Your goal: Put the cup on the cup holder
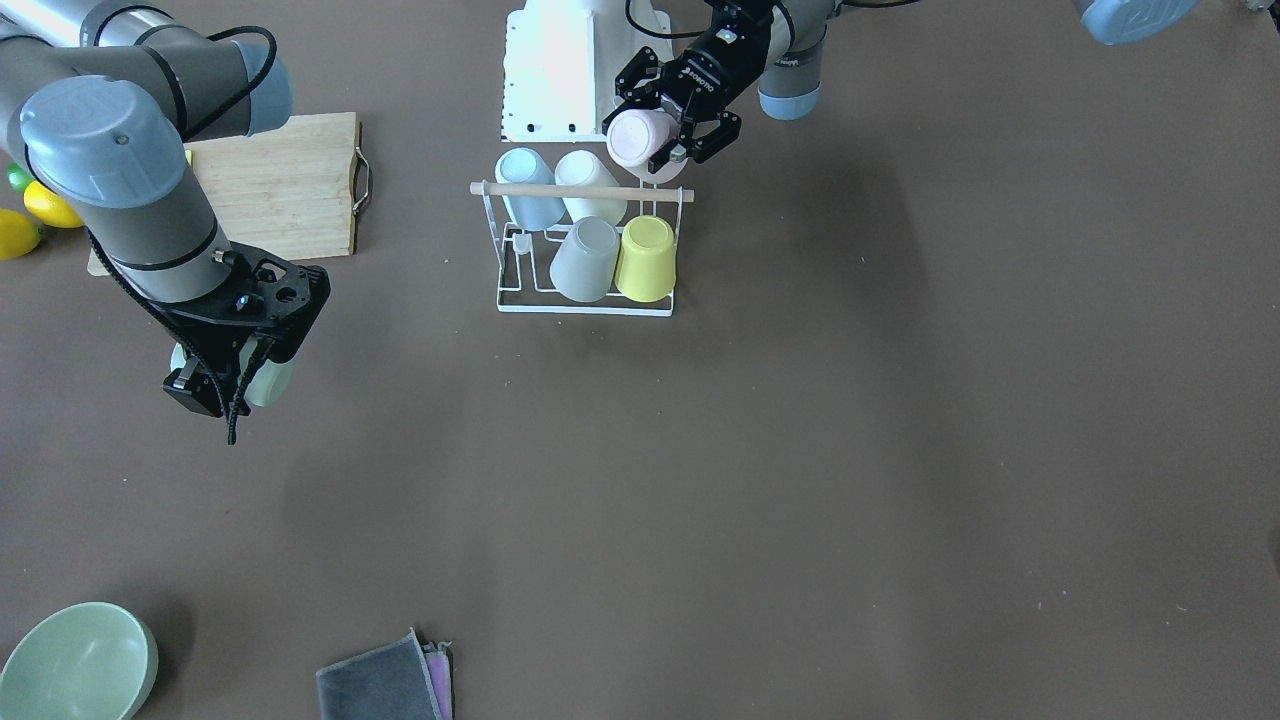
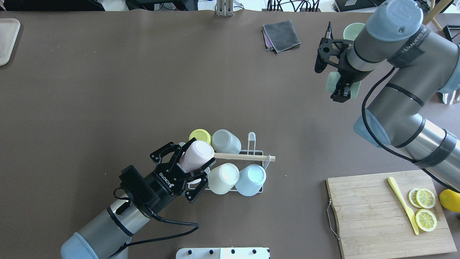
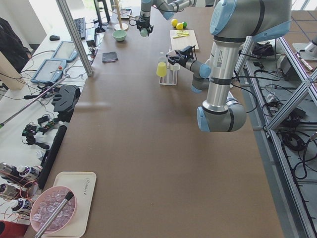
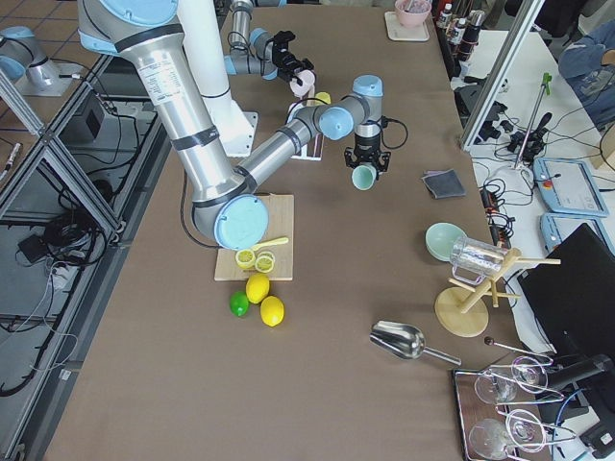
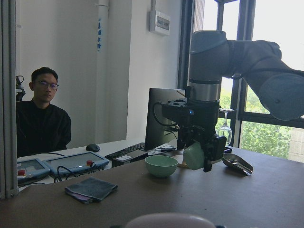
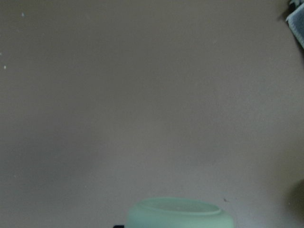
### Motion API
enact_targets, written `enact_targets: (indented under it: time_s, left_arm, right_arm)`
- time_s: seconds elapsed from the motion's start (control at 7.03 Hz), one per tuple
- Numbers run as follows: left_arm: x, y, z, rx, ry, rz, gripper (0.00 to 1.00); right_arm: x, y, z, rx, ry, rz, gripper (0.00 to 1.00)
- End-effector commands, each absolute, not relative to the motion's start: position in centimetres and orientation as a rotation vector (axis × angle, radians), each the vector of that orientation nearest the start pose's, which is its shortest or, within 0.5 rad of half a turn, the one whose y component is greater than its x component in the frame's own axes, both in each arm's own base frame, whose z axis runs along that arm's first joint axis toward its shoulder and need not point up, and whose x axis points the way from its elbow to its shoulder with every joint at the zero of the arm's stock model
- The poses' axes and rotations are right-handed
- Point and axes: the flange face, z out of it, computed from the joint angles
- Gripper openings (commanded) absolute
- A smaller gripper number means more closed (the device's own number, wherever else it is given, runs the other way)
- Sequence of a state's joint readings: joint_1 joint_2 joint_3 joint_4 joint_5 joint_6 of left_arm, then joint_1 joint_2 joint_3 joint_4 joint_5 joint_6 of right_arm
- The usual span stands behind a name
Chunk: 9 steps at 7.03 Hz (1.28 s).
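While my left gripper point(image 2: 194, 172) clamps the pink cup point(image 2: 196, 155) at the cup holder's point(image 2: 257, 150) nine o'clock end, it may snag the wooden rod point(image 2: 244, 157); the right gripper point(image 2: 341, 86) pinches a green cup point(image 2: 332, 82).

cups point(image 2: 230, 175) on cup holder point(image 2: 253, 151), cutting board point(image 2: 381, 216) to its right

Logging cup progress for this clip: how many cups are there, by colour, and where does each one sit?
Pink cup: 1, in the left gripper at the cup holder
Mint green cup: 1, in the right gripper, away from the holder
Yellow cup: 1, on the holder
Grey cup: 1, on the holder
Cream cup: 1, on the holder
Light blue cup: 1, on the holder
Total: 6 cups
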<state>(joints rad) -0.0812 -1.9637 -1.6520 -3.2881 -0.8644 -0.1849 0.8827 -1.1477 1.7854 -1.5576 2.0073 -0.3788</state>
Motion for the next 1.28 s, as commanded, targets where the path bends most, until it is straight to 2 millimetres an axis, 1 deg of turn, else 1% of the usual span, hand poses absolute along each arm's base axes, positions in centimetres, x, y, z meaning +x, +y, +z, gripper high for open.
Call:
enact_targets:
  time_s: [0.0, 0.14, 0.43, 0.57, 0.71, 0.85, 1.0, 1.14]
  left_arm:
    - [50.4, -23.7, 25.7, 1.608, 1.220, 0.054, 0.00]
    - [50.5, -23.5, 25.8, 1.605, 1.222, 0.058, 0.00]
    - [50.7, -23.3, 25.9, 1.601, 1.224, 0.063, 0.00]
    - [50.7, -23.2, 25.9, 1.602, 1.225, 0.064, 0.06]
    - [50.7, -23.2, 26.1, 1.602, 1.220, 0.066, 0.25]
    - [50.6, -23.2, 26.5, 1.601, 1.218, 0.071, 0.97]
    - [50.3, -23.2, 26.9, 1.604, 1.225, 0.064, 0.98]
    - [49.9, -23.1, 27.2, 1.605, 1.231, 0.058, 0.98]
  right_arm:
    - [-32.5, -52.8, 29.9, 0.771, -0.746, -0.976, 0.00]
    - [-32.1, -52.3, 28.1, 0.866, -0.829, -0.885, 0.00]
    - [-31.0, -50.5, 25.6, 0.988, -1.030, -0.684, 0.00]
    - [-30.8, -49.5, 24.9, 1.009, -1.124, -0.600, 0.00]
    - [-30.6, -48.6, 24.2, 1.026, -1.201, -0.529, 0.00]
    - [-31.2, -46.9, 22.6, 1.037, -1.267, -0.467, 0.00]
    - [-33.1, -44.1, 20.6, 1.060, -1.308, -0.413, 0.00]
    - [-36.0, -40.9, 19.1, 1.064, -1.349, -0.326, 0.00]
